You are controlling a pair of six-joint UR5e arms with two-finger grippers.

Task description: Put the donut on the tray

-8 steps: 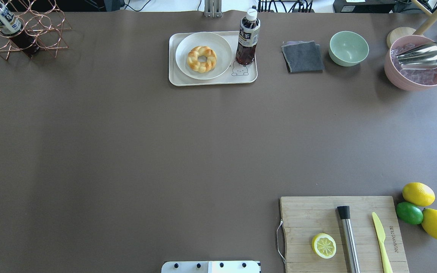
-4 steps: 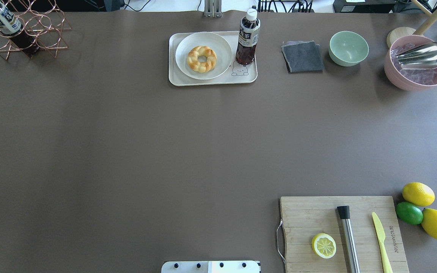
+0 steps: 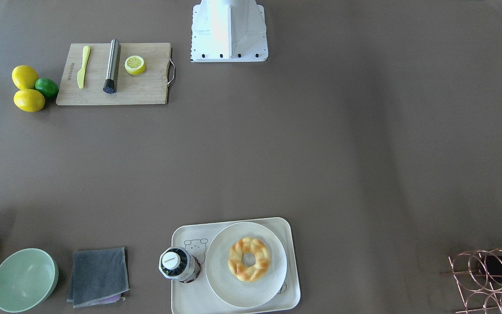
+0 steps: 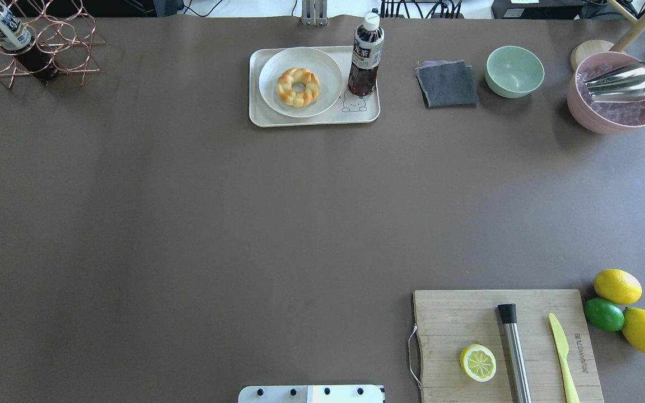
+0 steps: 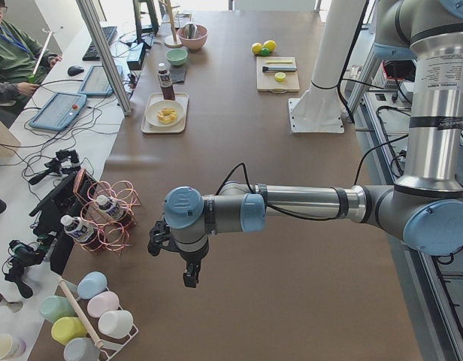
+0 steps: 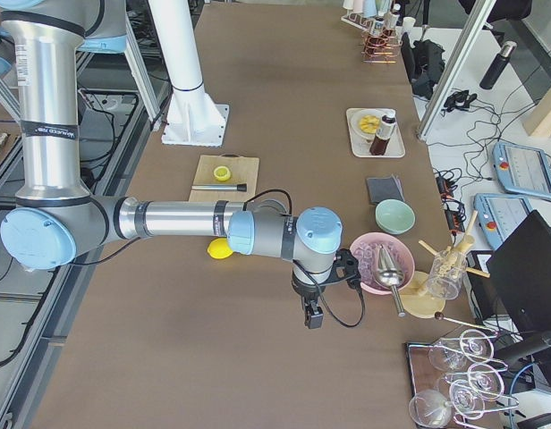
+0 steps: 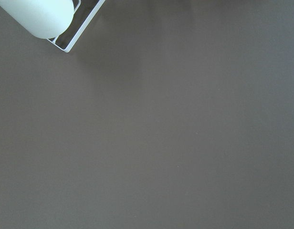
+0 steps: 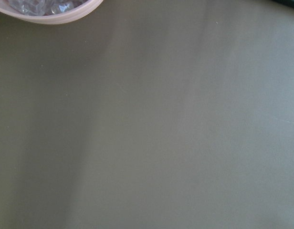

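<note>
The golden braided donut (image 4: 297, 87) lies on a round off-white plate (image 4: 325, 67), which sits on the cream-white tray (image 4: 311, 121) at the table's far middle. In the front-facing view the donut (image 3: 249, 259) is on the plate (image 3: 233, 293) on the tray (image 3: 181, 301). My left gripper (image 5: 190, 278) hangs over bare table at the robot's left end, far from the tray. My right gripper (image 6: 311, 317) hangs near the pink bowl at the right end. Both show only in side views, so I cannot tell if they are open or shut.
A tea bottle (image 4: 365, 56) stands on the tray's right part. A grey cloth (image 4: 447, 84), a green bowl (image 4: 514, 71) and a pink bowl (image 4: 616, 101) with a scoop are at the far right. A cutting board (image 4: 457, 319) with a lemon half is near right. A copper rack (image 4: 37, 42) is far left.
</note>
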